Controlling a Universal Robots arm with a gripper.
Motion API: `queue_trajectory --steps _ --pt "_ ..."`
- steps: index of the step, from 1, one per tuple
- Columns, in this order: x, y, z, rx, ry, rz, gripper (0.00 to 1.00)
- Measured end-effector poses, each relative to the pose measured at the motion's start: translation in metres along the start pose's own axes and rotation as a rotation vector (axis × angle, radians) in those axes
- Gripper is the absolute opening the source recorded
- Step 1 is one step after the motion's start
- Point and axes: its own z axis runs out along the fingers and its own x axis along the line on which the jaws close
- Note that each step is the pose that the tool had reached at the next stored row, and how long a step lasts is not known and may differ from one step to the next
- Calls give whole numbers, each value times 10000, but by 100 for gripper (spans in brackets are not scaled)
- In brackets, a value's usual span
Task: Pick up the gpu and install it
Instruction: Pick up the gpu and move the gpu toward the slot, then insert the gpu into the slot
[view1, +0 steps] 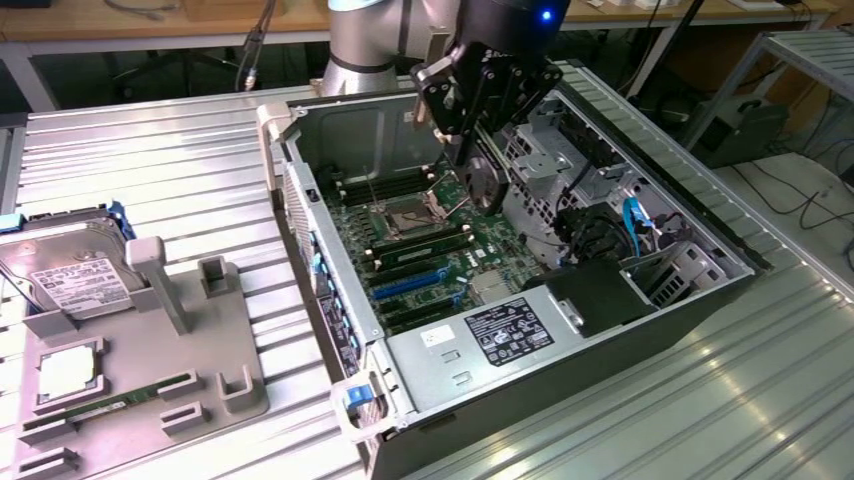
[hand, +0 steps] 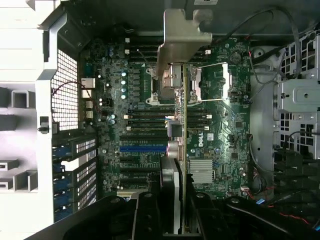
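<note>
Above the open computer case (view1: 334, 300), near twelve o'clock in the exterior view, the fingers (view1: 447, 100) are holding the graphics card (view1: 483, 185) by its upper edge, closed narrowly on the thin board. The card is hanging upright on its edge with its round fan showing. Its lower edge is hovering over the motherboard (view1: 441, 260), just beside the processor socket (view1: 407, 212). Whether it is touching the board I cannot tell.

From the wrist, the graphics card (hand: 185, 125) is showing edge-on as a thin line running out from between the black fingers (hand: 147, 215), with its silver bracket (hand: 182, 40) at the far end. It is passing over the processor socket (hand: 215, 85) and standing crosswise to the slots. The blue slot (hand: 140, 148) is lying just beside it with nothing in it.

At about eight o'clock from the case in the exterior view, a gray tray (view1: 147, 400) is resting on the ribbed metal tabletop (view1: 160, 170). It is carrying a hard drive (view1: 67, 275) toward its eleven o'clock side and a green memory stick (view1: 127, 403) toward its six o'clock edge, both well apart from the fingers.
</note>
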Motion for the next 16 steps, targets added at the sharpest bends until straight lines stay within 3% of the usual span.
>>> queue_trajectory --steps 11,16 --pt "0 0 0 0 0 -14 28" --pt "0 1 0 -2 11 -255 28"
